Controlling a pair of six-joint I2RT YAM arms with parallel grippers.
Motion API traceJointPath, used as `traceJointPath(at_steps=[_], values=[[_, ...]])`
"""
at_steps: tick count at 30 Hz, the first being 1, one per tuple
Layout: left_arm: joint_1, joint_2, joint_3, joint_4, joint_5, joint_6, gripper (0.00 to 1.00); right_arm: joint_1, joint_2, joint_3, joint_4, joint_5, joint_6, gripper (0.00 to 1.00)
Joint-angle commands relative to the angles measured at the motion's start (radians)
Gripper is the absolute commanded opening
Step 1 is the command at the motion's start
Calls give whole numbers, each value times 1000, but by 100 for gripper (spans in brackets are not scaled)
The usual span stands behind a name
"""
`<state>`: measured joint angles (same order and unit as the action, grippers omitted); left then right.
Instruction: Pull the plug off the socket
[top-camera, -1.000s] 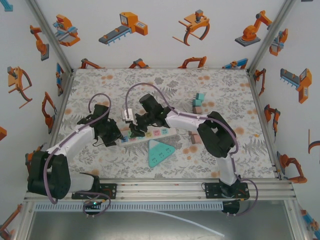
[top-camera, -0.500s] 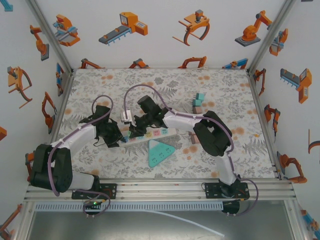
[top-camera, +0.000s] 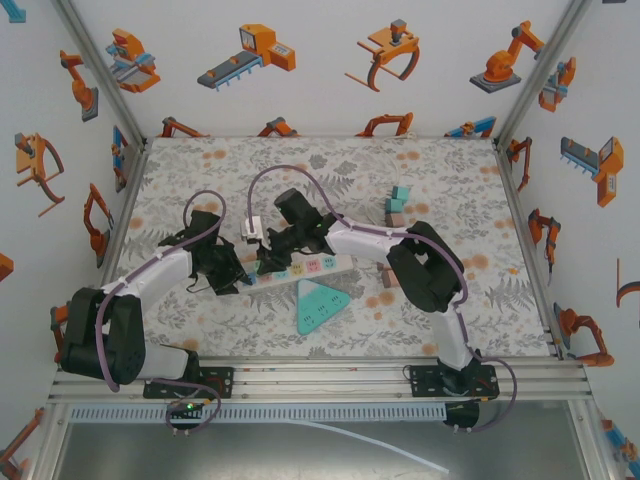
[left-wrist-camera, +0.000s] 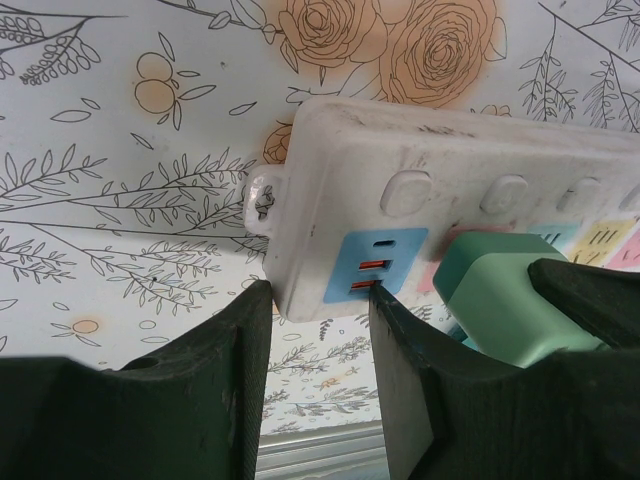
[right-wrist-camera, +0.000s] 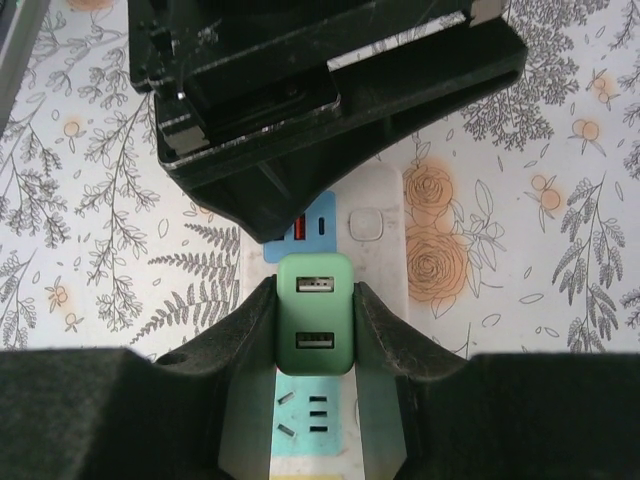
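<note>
the right tool (right-wrist-camera: 315, 300) has just narrowed onto the green plug (right-wrist-camera: 315, 345), one finger on each flank. the plug is seated in the power strip (right-wrist-camera: 385, 270), which runs on beyond it. the left tool (left-wrist-camera: 318, 310) has likewise closed, pinching the strip's end. we judge the strip braced and the plug ready for pulling. both arms reach low from the near edge of the worktop (top-camera: 460, 190) and meet at the strip, wrists pitched down.
</note>
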<state>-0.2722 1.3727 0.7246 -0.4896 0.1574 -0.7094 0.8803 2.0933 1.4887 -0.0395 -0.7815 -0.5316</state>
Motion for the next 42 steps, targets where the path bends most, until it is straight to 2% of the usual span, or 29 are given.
traceJointPath(at_steps=[1,12,16,22,27,33,37,39,42], values=[[-2,36,-29,-33,-37,9,43,11,-27,52,51,-86,16,15],[-1,4,-13,-43,-37,14,43,7,-59,54,36,-78,24,15],[0,-66,19,-48,-11,31,45,-20,-126,21,152,-62,190,15],[-2,-250,70,-18,21,61,49,-97,-286,-91,278,90,404,14],[-1,-383,106,18,28,82,50,-203,-423,-193,358,203,592,15],[-4,-453,169,89,80,157,58,-356,-571,-300,356,358,806,14],[-9,-462,199,195,194,226,69,-516,-604,-311,240,419,1010,13],[-26,-453,223,221,248,266,80,-594,-605,-309,178,444,1084,14],[-82,-425,288,198,272,349,98,-727,-576,-316,133,457,1204,14]])
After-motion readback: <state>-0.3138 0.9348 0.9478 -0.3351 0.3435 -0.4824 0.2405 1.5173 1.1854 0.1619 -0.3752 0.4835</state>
